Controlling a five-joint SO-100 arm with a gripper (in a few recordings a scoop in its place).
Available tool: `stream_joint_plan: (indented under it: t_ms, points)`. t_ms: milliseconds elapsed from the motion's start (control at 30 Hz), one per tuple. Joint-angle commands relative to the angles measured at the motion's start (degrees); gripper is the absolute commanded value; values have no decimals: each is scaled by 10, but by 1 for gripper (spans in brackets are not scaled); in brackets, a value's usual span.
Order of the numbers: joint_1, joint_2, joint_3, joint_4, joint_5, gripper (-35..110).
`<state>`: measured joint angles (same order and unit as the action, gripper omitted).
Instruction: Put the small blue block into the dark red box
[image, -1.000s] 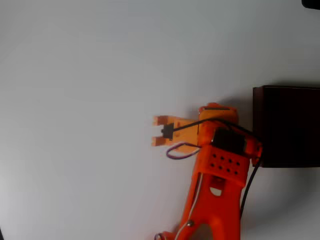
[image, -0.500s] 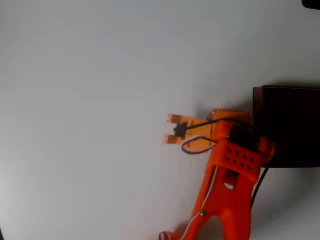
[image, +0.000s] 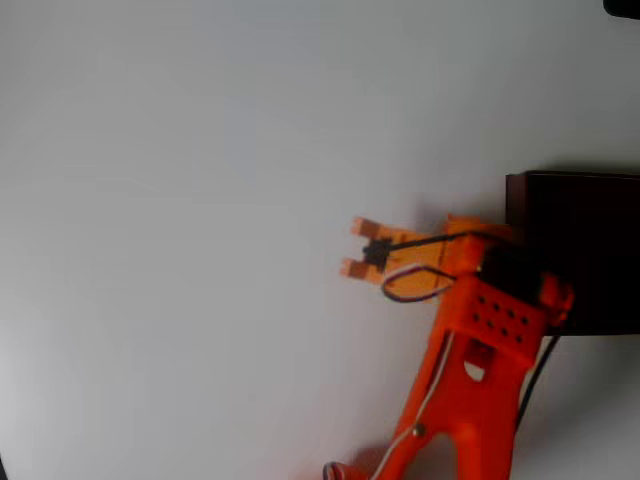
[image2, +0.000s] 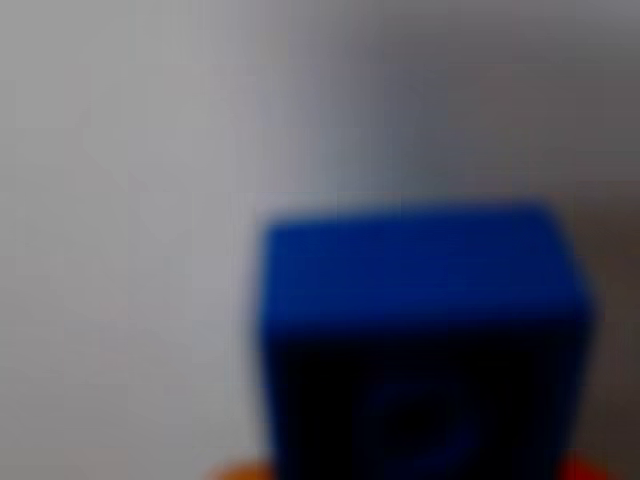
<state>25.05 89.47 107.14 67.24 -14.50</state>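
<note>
In the wrist view the small blue block (image2: 420, 300) looms close and blurred, with slivers of orange fingers (image2: 232, 472) at its lower corners. My orange gripper (image: 358, 248) lies over the white table in the overhead view, fingertips pointing left and held a block's width apart, with a black part and its cable above the gap. The block is hidden beneath that part in the overhead view. My gripper is shut on the block. The dark red box (image: 512, 215) stands at the right edge, just right of my wrist, which overlaps its left wall.
The white table (image: 180, 250) stretches to the left and top. My orange arm (image: 470, 400) rises from the bottom edge. A dark object (image: 625, 6) shows at the top right corner.
My arm and gripper have shifted right toward the box, and the wrist now overlaps more of the box's left wall.
</note>
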Motion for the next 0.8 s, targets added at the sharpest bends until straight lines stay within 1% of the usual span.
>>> stream_joint_plan:
  t_ms: [0,133,233,400,533,567,667,767]
  points:
    - [34,112,-40,64,18,0]
    - [79,168,-98,117,40,0]
    - [115,156,-132,120,46,0]
    - [171,53,-198,87,47,0]
    - [185,-47,-265,82,33,0]
    - [185,-63,-271,77,31,2]
    - [187,-93,-273,71,31,19]
    - [185,-76,-234,52,33,20]
